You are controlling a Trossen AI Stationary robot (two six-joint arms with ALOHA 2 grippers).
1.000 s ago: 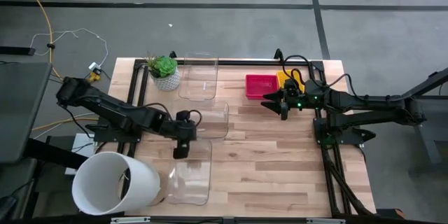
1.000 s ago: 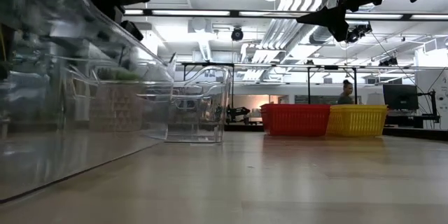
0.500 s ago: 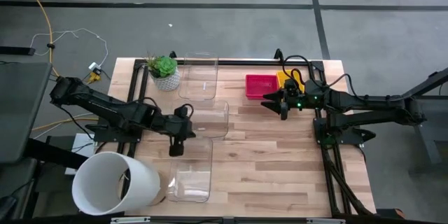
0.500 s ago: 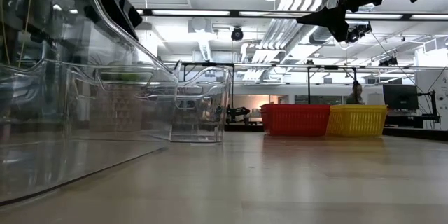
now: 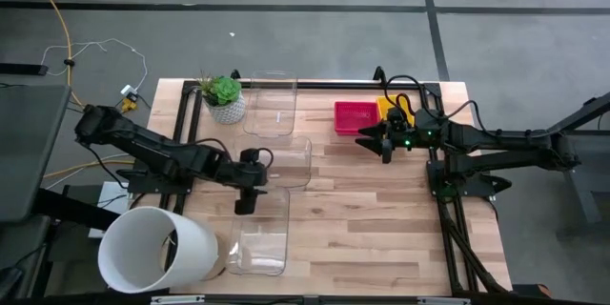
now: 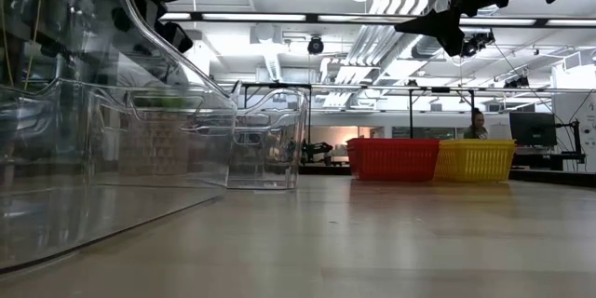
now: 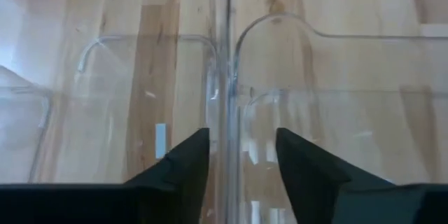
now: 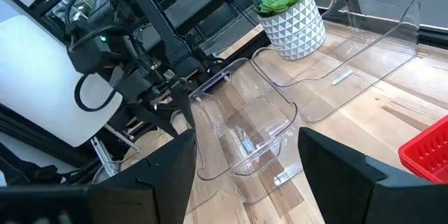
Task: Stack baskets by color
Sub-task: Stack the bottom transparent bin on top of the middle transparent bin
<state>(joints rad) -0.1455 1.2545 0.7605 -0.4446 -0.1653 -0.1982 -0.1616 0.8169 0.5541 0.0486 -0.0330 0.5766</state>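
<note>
A red-pink basket (image 5: 355, 117) stands on the table at the far right, and a yellow basket (image 5: 386, 108) sits beside it, partly under my right arm. In the low view the red basket (image 6: 394, 159) and yellow basket (image 6: 475, 160) stand side by side on their bottoms. My right gripper (image 5: 375, 143) hovers open and empty just nearer than them, seen also in its own wrist view (image 8: 245, 182). My left gripper (image 5: 246, 200) is open over the clear bin (image 5: 259, 233) at the near left. Its fingers (image 7: 241, 157) stand on either side of a clear upright wall (image 7: 222, 105). My left gripper comes from above, slanting down, with one finger (image 7: 189, 161) on each side of the clear bin's thin wall (image 7: 224, 147). A gap shows beside the wall. Whether either finger touches it I cannot tell.
Two more clear bins lie at the far middle (image 5: 272, 105) and the centre (image 5: 288, 162). A potted plant (image 5: 225, 98) stands far left. A big white cylinder (image 5: 152, 248) lies at the near left corner. Bare wood spreads over the near right (image 5: 381, 229). A person (image 6: 477, 123) shows in the room behind.
The near clear bin has settled. Its outline in the high view has drawn in, and its wall in the low view stands a little differently than a second ago. My left gripper has stayed over its far rim. My right arm has kept still.
</note>
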